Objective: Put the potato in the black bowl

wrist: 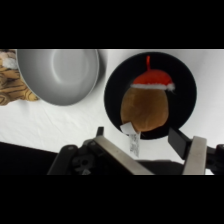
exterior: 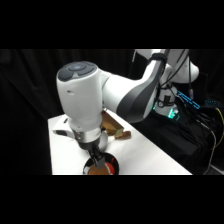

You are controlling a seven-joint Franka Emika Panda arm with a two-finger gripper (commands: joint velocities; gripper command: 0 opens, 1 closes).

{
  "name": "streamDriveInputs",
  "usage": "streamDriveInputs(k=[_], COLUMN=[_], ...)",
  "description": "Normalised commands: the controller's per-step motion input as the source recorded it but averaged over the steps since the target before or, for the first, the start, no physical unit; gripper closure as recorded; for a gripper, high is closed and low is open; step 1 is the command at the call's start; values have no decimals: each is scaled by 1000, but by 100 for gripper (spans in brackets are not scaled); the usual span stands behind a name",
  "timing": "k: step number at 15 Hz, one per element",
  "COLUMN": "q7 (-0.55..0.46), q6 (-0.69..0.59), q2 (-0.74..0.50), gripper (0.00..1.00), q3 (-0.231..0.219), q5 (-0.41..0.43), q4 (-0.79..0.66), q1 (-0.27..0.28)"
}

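The potato [wrist: 145, 110], an orange-brown lump with a red-and-white patch at its far end, lies inside the black bowl [wrist: 112, 85]. My gripper [wrist: 145, 142] hangs just above the bowl's near side. It is open, with one finger [wrist: 117, 152] on each side of the potato's near end and a dark gap showing on the right. A small white tag hangs by the left finger. In the side view the gripper [exterior: 97, 159] reaches down onto the black bowl [exterior: 114, 165] at the table's front edge, and the potato [exterior: 101, 170] shows beneath it.
A shiny grey metallic bowl [wrist: 60, 75] stands right beside the black bowl. A tan knobbly cluster [wrist: 12, 85] lies past it. In the side view brown items [exterior: 117, 131] lie behind the arm, and the table's right edge borders dark equipment.
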Motion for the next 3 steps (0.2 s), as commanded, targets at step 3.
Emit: streamDriveInputs(k=[3], q7=[-179], q6=[-313], q2=[-375], gripper=[0], q3=[4], q5=[122], q4=[-88], q1=[-39])
